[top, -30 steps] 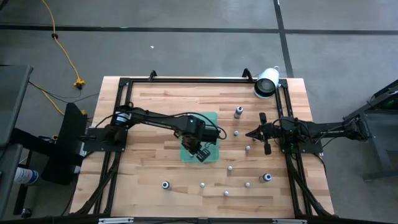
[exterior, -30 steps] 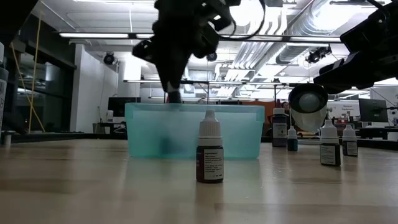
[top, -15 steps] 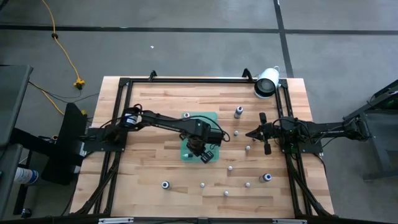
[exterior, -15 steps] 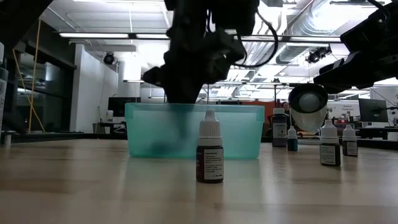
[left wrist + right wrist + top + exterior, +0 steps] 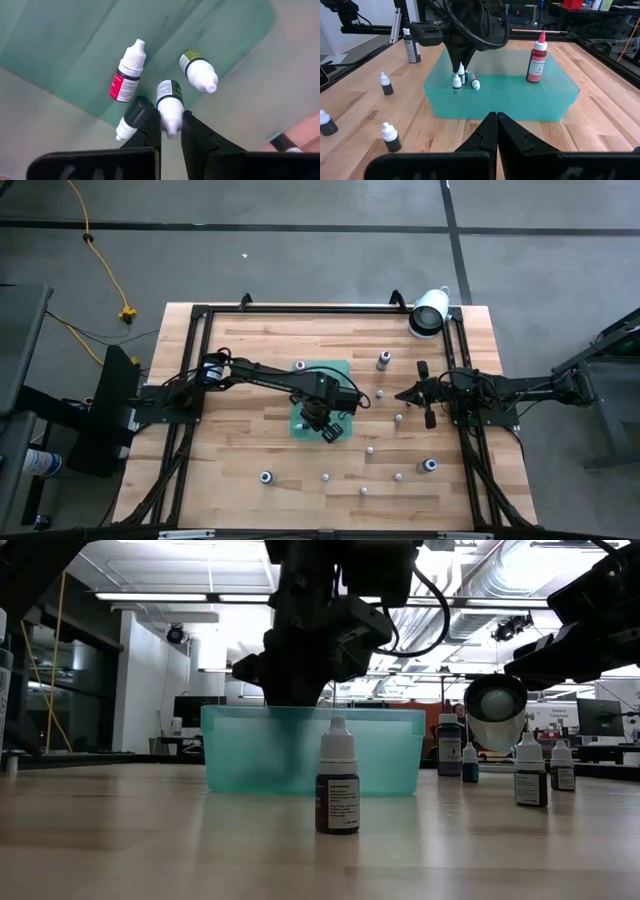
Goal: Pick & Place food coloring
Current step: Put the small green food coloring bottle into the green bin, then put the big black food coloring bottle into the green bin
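Observation:
My left gripper (image 5: 325, 420) reaches down into the translucent green tray (image 5: 343, 372) and is shut on one food coloring bottle (image 5: 169, 100) with a white cap and a dark label. On the tray floor around it lie a red-labelled bottle (image 5: 127, 75), an olive-labelled one (image 5: 198, 71) and a black-bodied one (image 5: 132, 116). A taller red bottle (image 5: 536, 62) stands upright at the tray's far corner. My right gripper (image 5: 402, 394) waits shut to the right of the tray, pointing at it.
Several more small bottles stand loose on the wooden table, among them one (image 5: 382, 360) behind the right gripper and one (image 5: 338, 790) in front of the tray. A large white cylinder (image 5: 428, 312) lies at the back right corner. Black frame rails edge the table.
The left gripper has shifted a little to the right and sunk lower into the tray, still holding its bottle. The right arm has not moved.

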Action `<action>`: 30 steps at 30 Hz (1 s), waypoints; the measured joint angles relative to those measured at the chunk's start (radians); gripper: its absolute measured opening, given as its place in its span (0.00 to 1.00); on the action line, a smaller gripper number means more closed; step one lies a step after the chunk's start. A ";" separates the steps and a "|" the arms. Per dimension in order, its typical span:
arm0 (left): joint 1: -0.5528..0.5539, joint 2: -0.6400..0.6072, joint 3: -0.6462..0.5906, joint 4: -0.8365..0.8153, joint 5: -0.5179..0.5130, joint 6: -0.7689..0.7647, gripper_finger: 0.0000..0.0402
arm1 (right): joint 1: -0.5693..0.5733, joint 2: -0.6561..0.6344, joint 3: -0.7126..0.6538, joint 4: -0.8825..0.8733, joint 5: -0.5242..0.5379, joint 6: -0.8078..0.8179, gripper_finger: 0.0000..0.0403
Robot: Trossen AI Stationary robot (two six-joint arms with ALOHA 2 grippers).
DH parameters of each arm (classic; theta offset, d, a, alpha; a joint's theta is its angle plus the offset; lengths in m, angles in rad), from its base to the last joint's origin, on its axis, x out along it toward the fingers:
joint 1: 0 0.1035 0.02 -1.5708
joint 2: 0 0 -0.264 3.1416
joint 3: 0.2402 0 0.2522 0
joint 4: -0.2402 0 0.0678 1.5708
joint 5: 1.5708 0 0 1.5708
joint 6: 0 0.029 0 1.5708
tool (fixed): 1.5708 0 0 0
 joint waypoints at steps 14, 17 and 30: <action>0.000 0.027 -0.001 -0.006 -0.004 0.033 0.14 | 0.000 0.000 0.000 0.000 0.000 0.000 0.00; 0.000 0.027 -0.001 -0.006 -0.004 0.045 0.21 | 0.000 0.000 0.000 0.000 0.000 0.000 0.00; 0.000 0.001 0.009 -0.031 0.005 0.089 0.36 | 0.000 0.000 0.000 0.000 0.000 0.000 0.00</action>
